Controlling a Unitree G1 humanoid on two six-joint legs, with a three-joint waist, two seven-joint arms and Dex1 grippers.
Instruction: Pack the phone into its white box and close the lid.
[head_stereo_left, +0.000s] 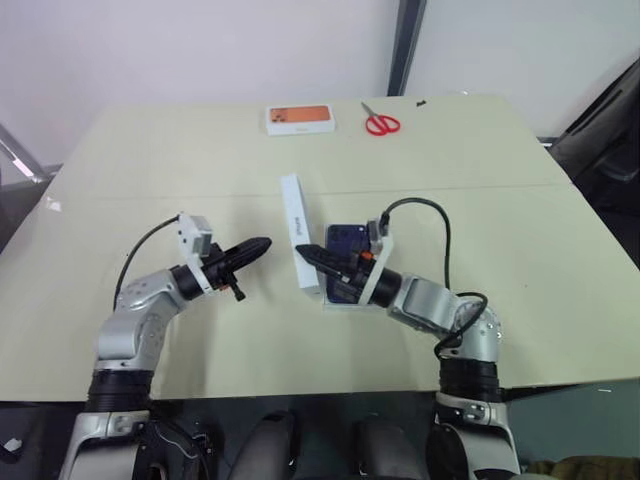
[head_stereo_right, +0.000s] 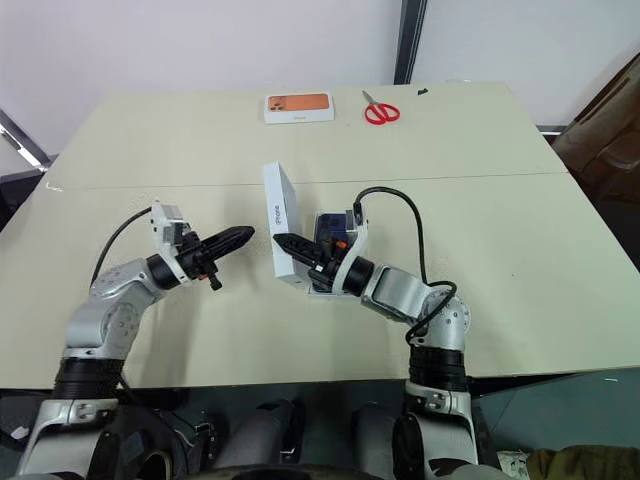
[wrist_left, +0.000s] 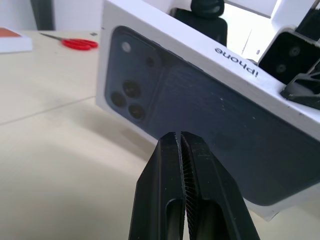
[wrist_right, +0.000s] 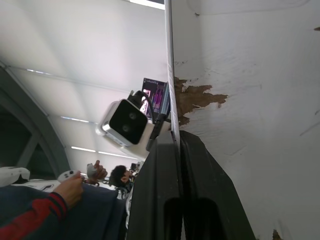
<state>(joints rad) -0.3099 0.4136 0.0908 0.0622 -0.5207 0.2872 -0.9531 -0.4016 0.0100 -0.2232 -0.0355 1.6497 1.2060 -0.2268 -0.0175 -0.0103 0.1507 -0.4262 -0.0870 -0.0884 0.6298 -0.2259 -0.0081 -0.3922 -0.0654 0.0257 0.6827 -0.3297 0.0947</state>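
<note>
A pale beige table (head_stereo_left: 200, 170), crossed by a seam running side to side, carries a white box with an orange top (head_stereo_left: 299, 119) near its far edge, red-handled scissors (head_stereo_left: 380, 122) just beside it to the right. Nearer the front, the white box (head_stereo_left: 352, 296) rests on the tabletop with the phone (head_stereo_left: 346, 240) lying in it.

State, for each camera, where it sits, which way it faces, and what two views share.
Head eyes: above, looking forward and down at the table; both arms show.
Left wrist: along the shut left gripper toward the lid, its printed top.
Right wrist: along the right gripper, shut on the lid's wall.
Shared: all show the lid; head and left wrist share the scissors.
</note>
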